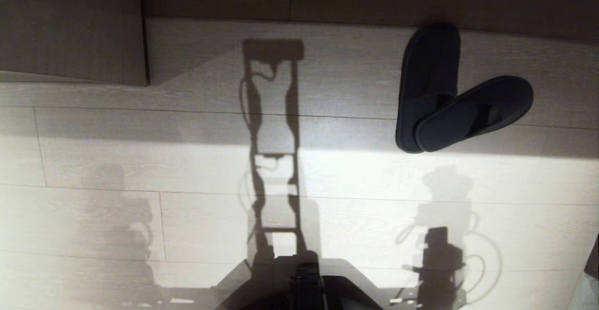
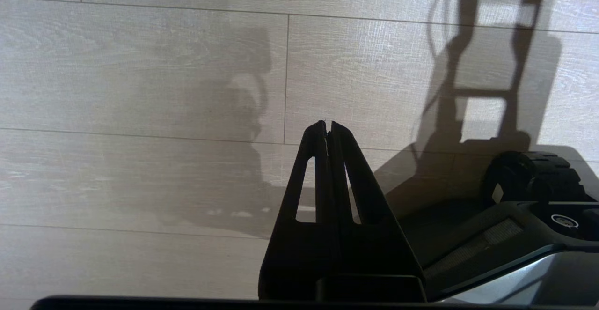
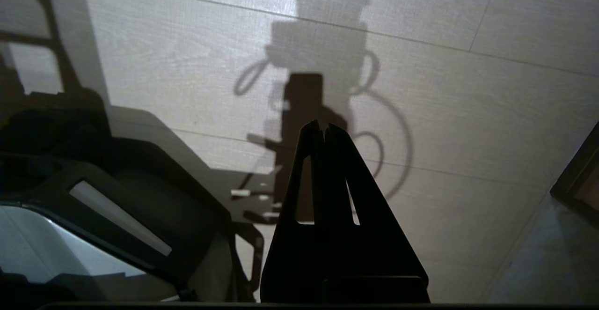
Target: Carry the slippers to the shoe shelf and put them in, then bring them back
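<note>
Pale plank floor (image 1: 327, 174): 2 slippers (image 1: 449, 99) overlapping; left gripper (image 2: 327, 125), right gripper (image 3: 322, 125) clenched, empty.

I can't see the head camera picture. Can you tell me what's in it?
A pair of dark slippers lies on the pale wooden floor, heels overlapping and toes spread apart. The robot's shadow stretches across the planks, and neither gripper shows.
</note>
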Robot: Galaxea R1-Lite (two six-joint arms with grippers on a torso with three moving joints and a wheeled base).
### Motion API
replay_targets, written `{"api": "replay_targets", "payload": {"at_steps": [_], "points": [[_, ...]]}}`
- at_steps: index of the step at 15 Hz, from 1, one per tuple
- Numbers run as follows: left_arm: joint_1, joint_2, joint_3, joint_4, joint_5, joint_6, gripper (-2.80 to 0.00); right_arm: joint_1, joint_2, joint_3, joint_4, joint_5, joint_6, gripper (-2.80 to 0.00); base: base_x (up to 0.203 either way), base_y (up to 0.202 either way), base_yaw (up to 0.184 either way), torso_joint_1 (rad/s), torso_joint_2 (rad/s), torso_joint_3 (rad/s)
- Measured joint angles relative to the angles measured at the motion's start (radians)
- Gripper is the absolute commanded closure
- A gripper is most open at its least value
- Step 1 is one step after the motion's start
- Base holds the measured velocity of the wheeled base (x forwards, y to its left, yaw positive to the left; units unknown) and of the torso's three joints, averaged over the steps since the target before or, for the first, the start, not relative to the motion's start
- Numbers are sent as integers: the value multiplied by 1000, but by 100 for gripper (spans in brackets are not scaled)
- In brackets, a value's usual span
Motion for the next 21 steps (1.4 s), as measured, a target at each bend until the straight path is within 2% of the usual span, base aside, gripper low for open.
{"api": "replay_targets", "payload": {"at_steps": [21], "points": [[0, 0, 0, 0, 0, -3, 0, 0, 2, 0, 2, -5, 17, 0, 0, 0, 0, 0, 0, 11]]}}
